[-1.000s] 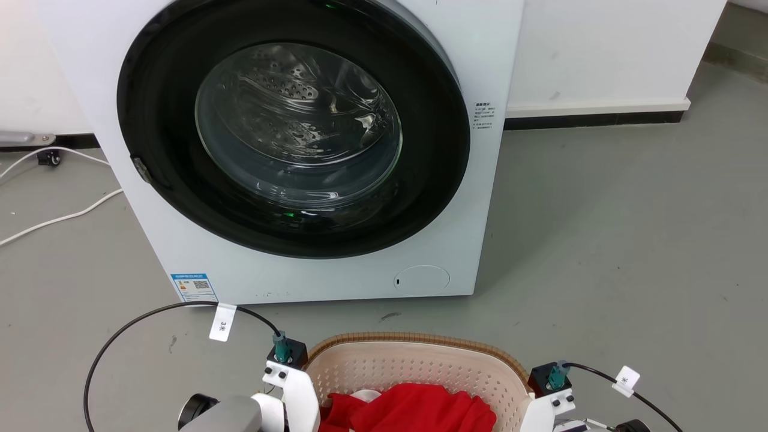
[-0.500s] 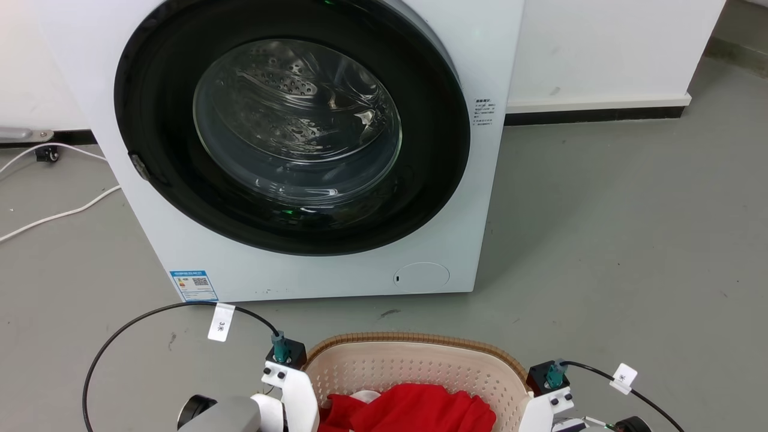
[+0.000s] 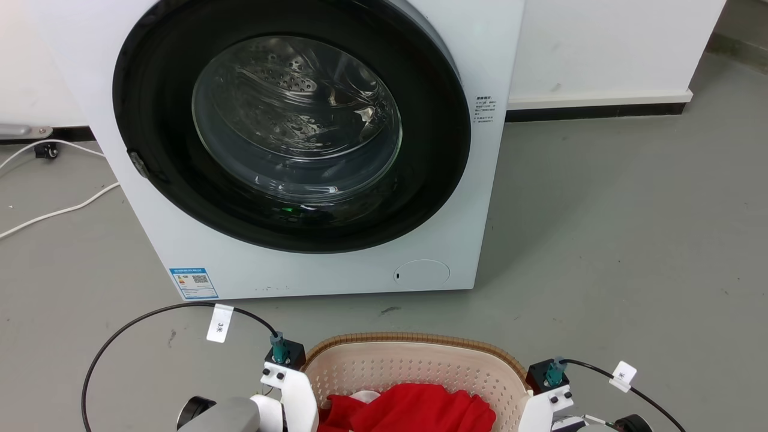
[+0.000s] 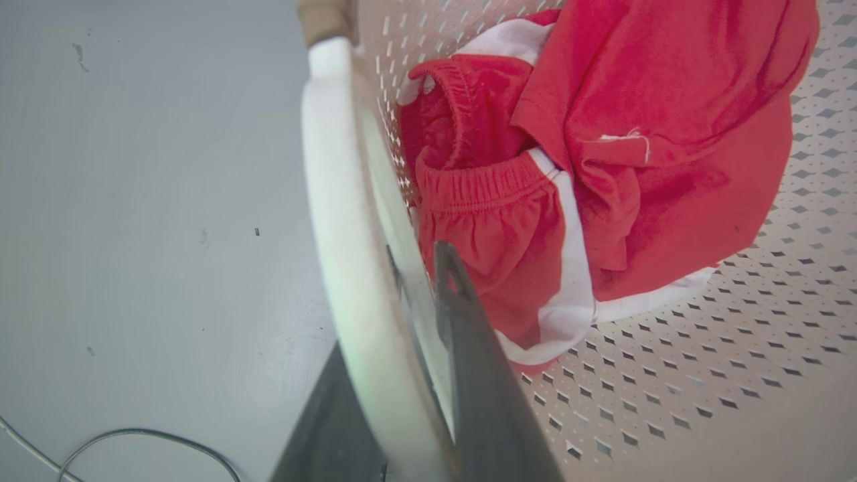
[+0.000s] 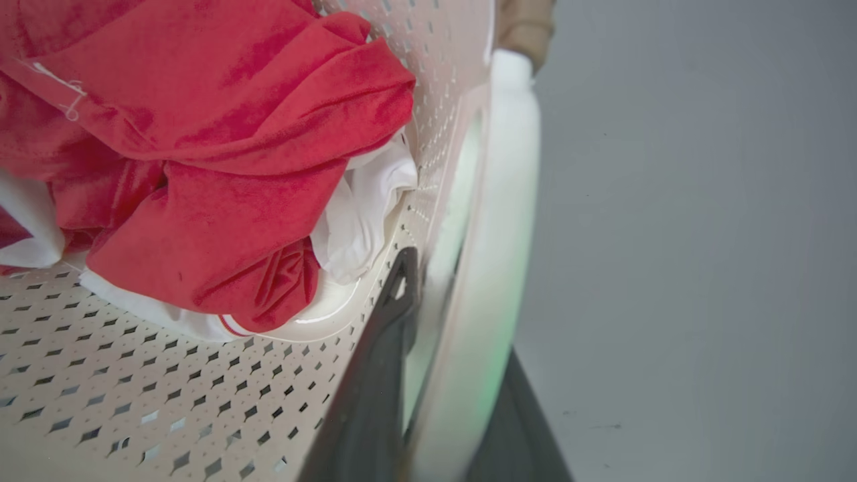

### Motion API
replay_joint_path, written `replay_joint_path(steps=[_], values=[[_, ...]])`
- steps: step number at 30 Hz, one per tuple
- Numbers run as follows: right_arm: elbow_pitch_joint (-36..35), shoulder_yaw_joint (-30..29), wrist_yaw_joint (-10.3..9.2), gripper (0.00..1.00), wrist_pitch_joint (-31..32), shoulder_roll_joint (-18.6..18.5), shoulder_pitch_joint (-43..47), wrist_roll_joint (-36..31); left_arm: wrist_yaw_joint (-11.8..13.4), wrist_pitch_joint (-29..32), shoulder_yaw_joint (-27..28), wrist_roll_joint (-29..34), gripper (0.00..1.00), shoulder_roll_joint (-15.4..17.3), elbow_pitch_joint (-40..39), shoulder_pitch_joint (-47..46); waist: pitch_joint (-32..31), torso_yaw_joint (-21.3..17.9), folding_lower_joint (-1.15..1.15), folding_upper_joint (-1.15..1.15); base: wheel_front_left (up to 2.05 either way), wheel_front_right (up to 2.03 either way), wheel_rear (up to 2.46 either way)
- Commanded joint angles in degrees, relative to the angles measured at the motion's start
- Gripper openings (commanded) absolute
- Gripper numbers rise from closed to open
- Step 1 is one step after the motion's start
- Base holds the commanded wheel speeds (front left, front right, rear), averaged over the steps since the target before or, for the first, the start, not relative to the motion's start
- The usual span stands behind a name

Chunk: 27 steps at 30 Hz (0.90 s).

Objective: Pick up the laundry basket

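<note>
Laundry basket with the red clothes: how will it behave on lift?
Probably light: perforated plastic laundry basket, only a few red clothes. Walls may flex somewhat. Should stay level, since left gripper and right gripper each straddle a side handle.

You get bright, even light; white glare streaks the round glass washing-machine door, with soft shadow right of it.

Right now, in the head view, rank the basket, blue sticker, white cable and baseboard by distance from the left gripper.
1. The basket: its handle sits in the left gripper.
2. The blue sticker: ahead, low on the washer.
3. The white cable: far left floor.
4. The baseboard: far right, at the wall.
</note>
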Motion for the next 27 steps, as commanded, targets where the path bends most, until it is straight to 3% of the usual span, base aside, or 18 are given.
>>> replay_joint_path(steps=[1, 27], values=[[-0.15, 1.05, 0.82, 0.0, -0.08, 0.88, -0.17, -0.37, -0.71, -0.43, -0.04, -0.09, 0.0, -0.73, -0.88, -1.41, 0.02, 0.02, 0.0, 0.0, 0.0, 0.0, 0.0], [0.17, 4.33, 0.82, 0.0, 0.31, 0.7, -0.53, 1.66, -0.71, -0.02, -0.25, -0.76, 0.0, -0.99, -0.64, -0.17, 0.04, 0.01, 0.0, 0.0, 0.0, 0.0, 0.0]])
